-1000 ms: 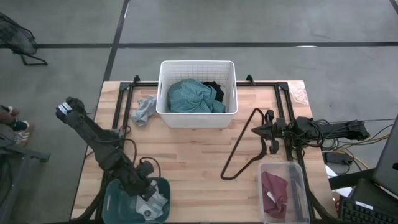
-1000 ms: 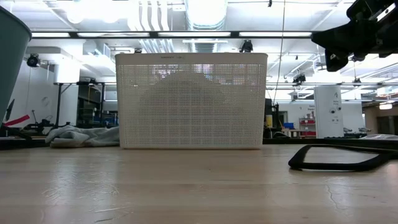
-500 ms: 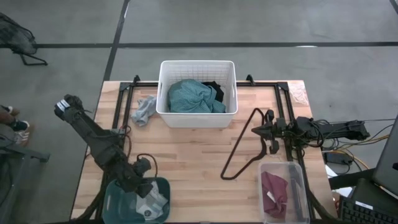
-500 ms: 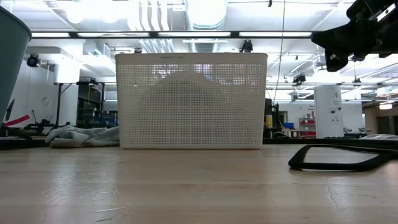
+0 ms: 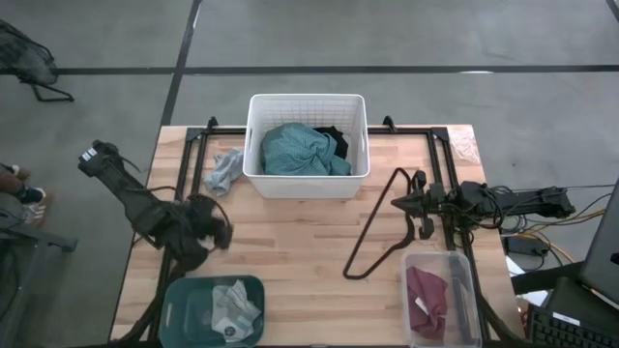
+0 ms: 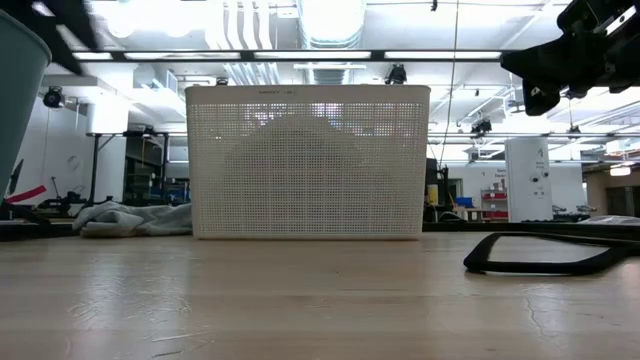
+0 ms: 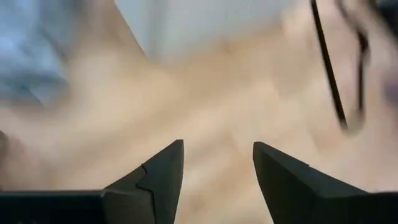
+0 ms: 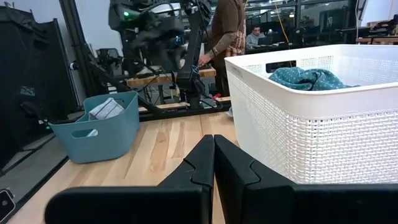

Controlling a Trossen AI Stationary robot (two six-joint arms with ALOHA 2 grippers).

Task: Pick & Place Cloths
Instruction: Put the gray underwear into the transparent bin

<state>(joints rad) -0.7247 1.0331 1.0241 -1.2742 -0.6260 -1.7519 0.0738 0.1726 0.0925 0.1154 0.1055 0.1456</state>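
A large teal cloth [image 5: 302,152] and a black garment [image 5: 334,141] lie in the white basket [image 5: 256,145]. A grey-white rag [image 5: 224,170] lies on the table left of the basket. Small white and grey rags [image 5: 232,307] lie in the teal bin [image 5: 184,302]. A maroon cloth [image 5: 426,295] lies in the clear bin [image 5: 464,290]. My left gripper [image 5: 222,232] [image 7: 217,146] is open and empty above the table, just beyond the teal bin. My right gripper [image 5: 398,204] [image 8: 214,144] is shut and empty, by the hanger [image 5: 382,227].
The thin black wire hanger lies on the table between the basket and the clear bin. The basket stands at the far middle [image 6: 308,160], the teal bin at the near left, the clear bin at the near right. A person [image 8: 227,31] stands beyond the table's left side.
My left gripper has risen out of the teal bin and swung toward the table's far edge, now over bare table. The white and grey rags stay in the bin, no longer covered by the arm.
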